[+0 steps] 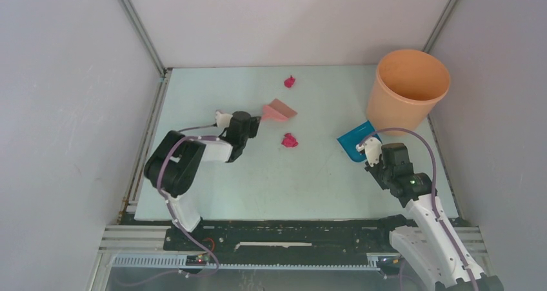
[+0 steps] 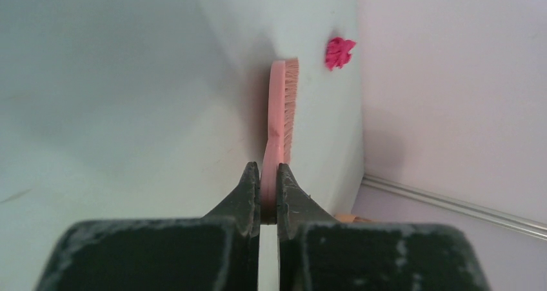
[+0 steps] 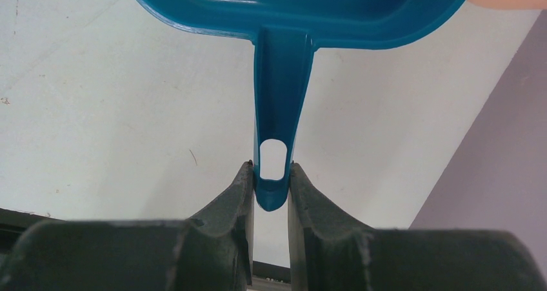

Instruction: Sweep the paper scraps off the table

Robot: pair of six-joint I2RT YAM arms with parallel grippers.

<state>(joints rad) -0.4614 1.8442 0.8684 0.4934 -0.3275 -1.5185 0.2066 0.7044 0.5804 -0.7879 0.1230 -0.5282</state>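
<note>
The table (image 1: 213,194) is a big flat top, smooth and pale green. On the left, the left gripper (image 2: 269,188) has two dark fingers that look rough and dusty. They are squeezed almost all the way together, with only the thin handle of the brush (image 2: 284,104) pinched between them. The brush is hard pink plastic, long and flat, with short tan bristles down one side. I cannot tell if the bristles touch the table. Two paper scraps (image 1: 289,140) lie on the table, both bright pink and crumpled into small bumpy wads. The near scrap sits in the middle of the table, just in front of the brush head and apart from it. The far scrap (image 1: 289,81) sits near the back wall, past the brush head. Further right is the dustpan (image 3: 303,7), shiny blue plastic with a round rim and a narrow handle with a hole near its end. The right gripper (image 3: 271,184) is only partly open and pinches the end of that handle between its fingers. The pan sits right beside the bucket (image 1: 406,91), a tall round orange tub with an open top in the far right corner.
</note>
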